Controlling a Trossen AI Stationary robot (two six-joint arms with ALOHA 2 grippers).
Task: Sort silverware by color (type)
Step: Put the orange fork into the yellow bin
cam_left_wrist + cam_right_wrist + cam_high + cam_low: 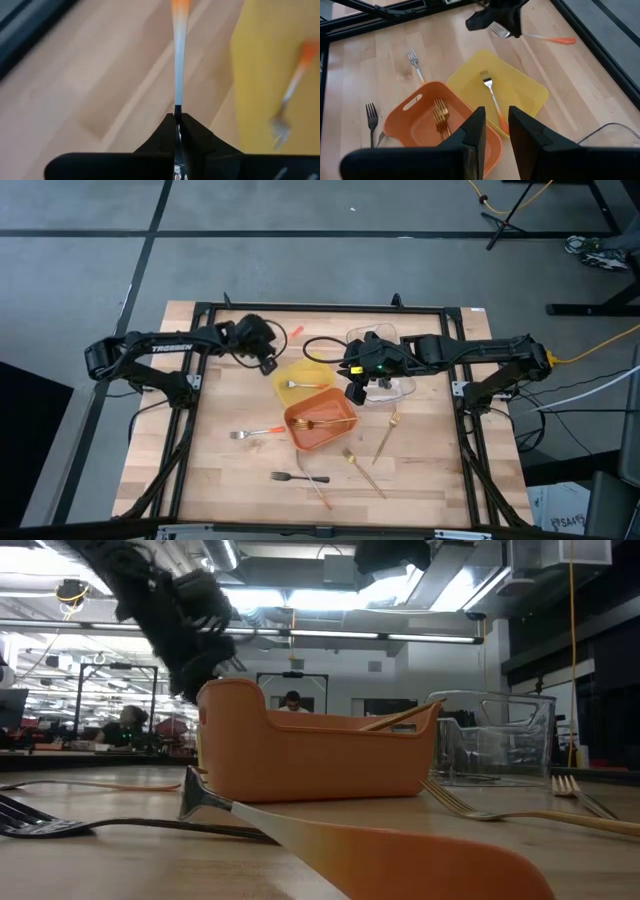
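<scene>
My left gripper [496,21] hovers past the yellow tray's [305,377] far left corner, shut on a silver fork with an orange handle [177,60]. One more such fork [491,97] lies in the yellow tray. Gold forks [439,117] lie in the orange tray [320,422]. My right gripper [496,125] hangs open above the clear tray [392,385] with nothing between its fingers. On the table lie an orange-handled fork [255,433], a black fork [298,477] and gold forks [388,435]. My left gripper pinches the fork's silver shaft [177,106] between its two fingers, near the head end. The tines [499,31] stick out behind the fingers. The handle runs forward past the fingertips, its orange end [564,40] toward the table's far edge. The fork is lifted clear.
The three trays crowd the table's middle. A dark cable [318,345] loops in the air from my right gripper. Bare wood [225,395] lies left of the trays. A black frame [320,308] runs along the table's edges.
</scene>
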